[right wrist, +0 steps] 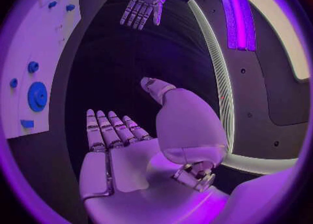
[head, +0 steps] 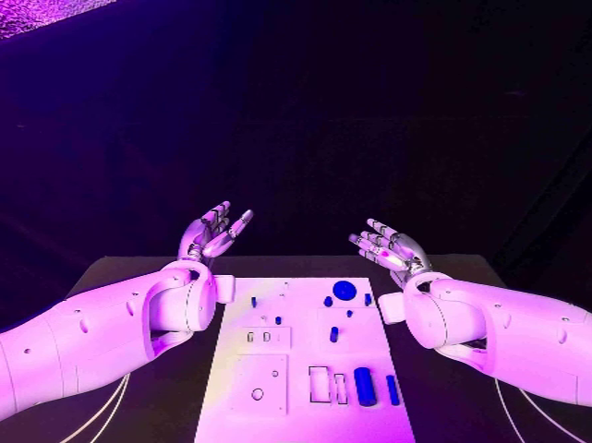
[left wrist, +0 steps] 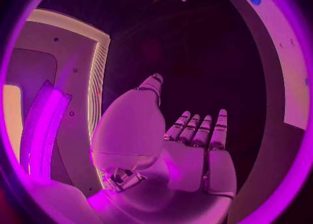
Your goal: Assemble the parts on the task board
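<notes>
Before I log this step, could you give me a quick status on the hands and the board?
Left hand open, raised beyond the task board. Right hand open, likewise raised. Blue parts lie untouched on the board. Nothing in the way.

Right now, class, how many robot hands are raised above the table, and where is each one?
2. The left hand is raised, fingers apart, beyond the far left corner of the white board. The right hand is raised beyond its far right corner. Both hold nothing.

White task board (head: pixel 296 406) lies flat mid-table; blue parts on it, round disc (head: pixel 345 290) at one o'clock, long peg (head: pixel 364 386) at five.
</notes>
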Robot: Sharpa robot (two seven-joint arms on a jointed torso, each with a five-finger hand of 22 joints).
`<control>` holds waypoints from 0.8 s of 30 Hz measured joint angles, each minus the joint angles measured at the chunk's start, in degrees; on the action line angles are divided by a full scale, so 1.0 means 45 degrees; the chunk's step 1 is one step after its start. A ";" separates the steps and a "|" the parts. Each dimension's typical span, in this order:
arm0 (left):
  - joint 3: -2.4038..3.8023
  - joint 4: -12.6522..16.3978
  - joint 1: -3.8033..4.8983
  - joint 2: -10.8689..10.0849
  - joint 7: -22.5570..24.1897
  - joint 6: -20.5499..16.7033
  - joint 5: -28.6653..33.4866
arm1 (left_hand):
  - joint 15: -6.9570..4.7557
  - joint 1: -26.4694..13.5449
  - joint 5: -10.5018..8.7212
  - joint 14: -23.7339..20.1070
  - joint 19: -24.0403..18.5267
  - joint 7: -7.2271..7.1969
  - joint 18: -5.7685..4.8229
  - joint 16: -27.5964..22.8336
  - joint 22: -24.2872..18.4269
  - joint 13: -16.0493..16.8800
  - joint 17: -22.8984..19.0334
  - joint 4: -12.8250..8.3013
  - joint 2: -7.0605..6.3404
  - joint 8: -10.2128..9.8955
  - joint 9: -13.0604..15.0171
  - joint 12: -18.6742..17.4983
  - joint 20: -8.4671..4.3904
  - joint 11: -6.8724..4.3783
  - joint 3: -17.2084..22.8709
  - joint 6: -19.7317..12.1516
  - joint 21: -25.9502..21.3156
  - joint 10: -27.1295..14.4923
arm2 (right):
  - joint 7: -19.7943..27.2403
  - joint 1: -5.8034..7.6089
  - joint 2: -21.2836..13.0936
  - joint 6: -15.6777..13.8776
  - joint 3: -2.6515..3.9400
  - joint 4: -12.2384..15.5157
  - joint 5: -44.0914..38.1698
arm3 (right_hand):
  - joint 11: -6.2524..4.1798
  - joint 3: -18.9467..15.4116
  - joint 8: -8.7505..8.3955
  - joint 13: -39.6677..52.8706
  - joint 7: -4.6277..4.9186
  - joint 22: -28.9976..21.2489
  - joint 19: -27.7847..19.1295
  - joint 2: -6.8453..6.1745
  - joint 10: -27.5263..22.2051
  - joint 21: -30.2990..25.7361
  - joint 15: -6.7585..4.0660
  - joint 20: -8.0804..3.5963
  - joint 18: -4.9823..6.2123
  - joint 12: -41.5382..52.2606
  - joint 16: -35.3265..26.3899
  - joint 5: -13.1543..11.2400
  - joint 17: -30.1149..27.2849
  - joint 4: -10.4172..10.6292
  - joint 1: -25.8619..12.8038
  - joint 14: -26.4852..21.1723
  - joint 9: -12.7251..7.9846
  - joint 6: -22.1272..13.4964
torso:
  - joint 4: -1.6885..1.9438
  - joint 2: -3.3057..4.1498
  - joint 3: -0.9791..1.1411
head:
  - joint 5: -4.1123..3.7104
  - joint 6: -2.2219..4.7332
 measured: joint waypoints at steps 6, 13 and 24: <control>-0.0006 -0.0038 0.0009 0.0012 -0.0009 0.0432 -0.0081 | 0.0113 0.0522 0.0137 0.0114 0.0125 -0.0017 0.0000 0.0059 0.0019 0.0015 0.0022 0.0126 0.0004 0.0000 0.0032 0.0000 0.0125 0.0145 0.0015 0.0162 0.0047 0.0145 | -0.0553 0.0253 0.0125 0.1463 -0.0235 -0.0428 -0.0422 | 0.0106 0.0193 0.0132 0.0055 0.0025 0.0085 0.0278 -0.0046 0.0424 0.0107 0.0005 0.0179 0.0001 0.0064 0.0154 0.0069 0.0099 -0.0093 0.0451 0.0519 0.0104 0.0467 | 0.0000 0.0001 0.0000 | 0.0000 -0.0001; -0.0005 0.0415 0.0017 -0.0672 -0.0011 0.0863 -0.0111 | 0.0113 0.0576 0.0137 0.0114 0.0125 -0.0007 -0.0002 0.0058 0.0032 0.0032 0.0021 0.0125 0.0058 0.0061 0.0046 -0.0001 0.0125 0.0212 0.0016 0.0327 0.0047 0.0300 | -0.0683 0.0412 -0.0190 0.1479 -0.0214 -0.0779 -0.3348 | -0.0059 0.0547 0.0686 0.0232 0.0144 0.0266 0.1327 -0.0184 0.2786 0.0556 -0.0249 0.0170 0.0295 0.0474 0.0717 -0.0072 0.0446 -0.0477 0.1270 0.2819 0.0582 0.2319 | 0.0065 0.0127 -0.0051 | -0.0137 -0.0150; -0.0006 0.2044 0.0017 -0.1620 0.0024 0.1272 -0.0128 | 0.0759 0.0724 0.0137 0.0661 0.0743 0.0033 -0.0001 0.0185 0.0142 0.0084 0.0130 0.0124 0.0206 0.0135 0.0091 0.0099 0.0154 0.0496 0.0016 0.0805 0.0307 0.0904 | -0.1646 0.0957 -0.0463 0.0821 -0.0012 -0.0381 -0.8924 | -0.0704 0.1137 0.1967 0.0393 0.0692 0.0680 0.5040 -0.0791 0.7915 0.1803 -0.1010 0.0118 0.0999 0.0741 0.1613 -0.0348 0.0986 -0.1430 0.2224 0.7297 0.1541 0.7049 | 0.0237 0.0638 -0.0040 | -0.0294 -0.0066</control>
